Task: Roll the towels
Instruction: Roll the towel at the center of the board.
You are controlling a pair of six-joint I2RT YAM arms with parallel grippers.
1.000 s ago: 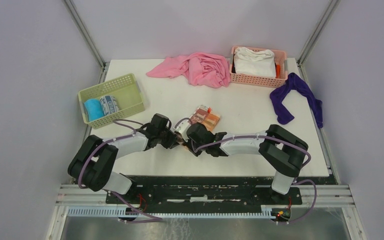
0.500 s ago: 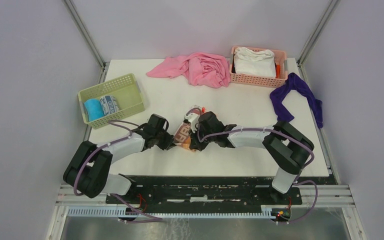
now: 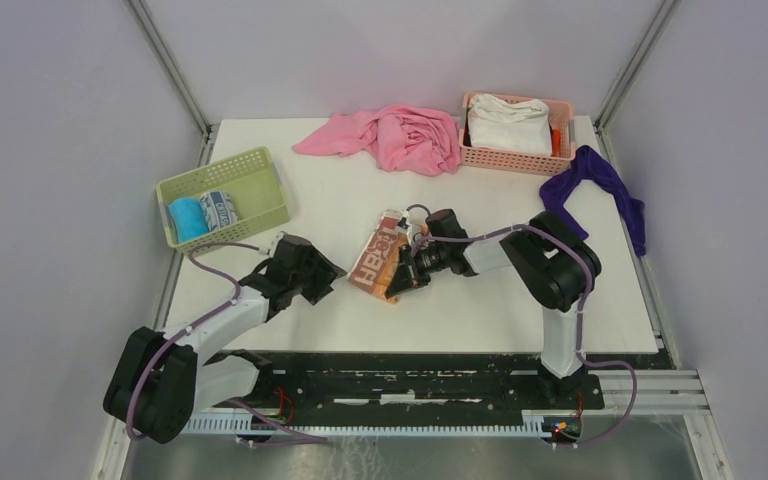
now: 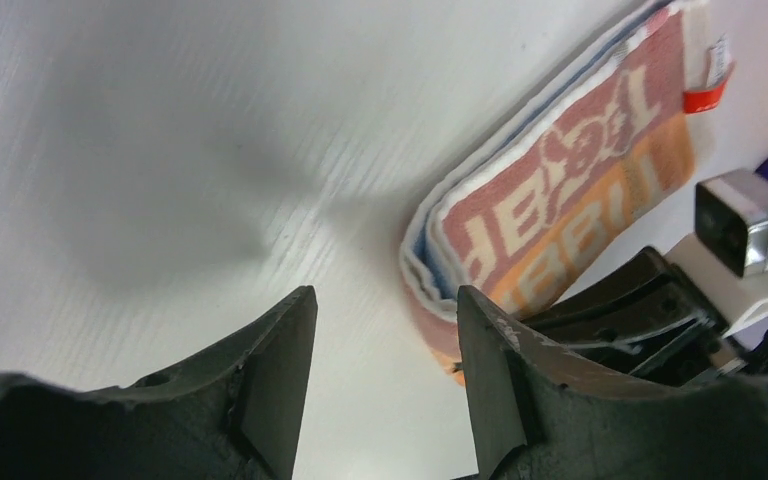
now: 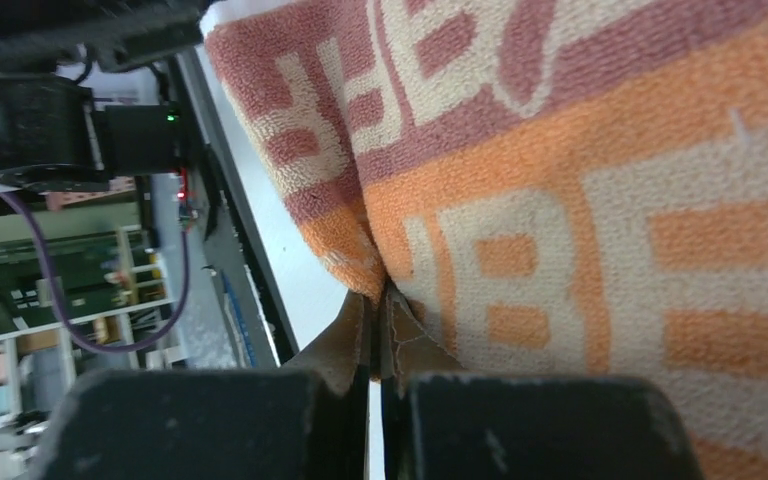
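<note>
Near the middle of the table (image 3: 490, 310), a little toward its near edge, your RABBIT towel (image 3: 372, 258) lies folded into a long strip. Your right gripper (image 3: 403, 280) is pinched tight on the strip's near right corner. The left gripper (image 3: 326, 270) gapes empty just to the left, not touching. Expect soft, light terry that sags, bunches, and lets its layers slide apart. Take hold at the near short end, catching every layer, and keep the roll tight.
</note>
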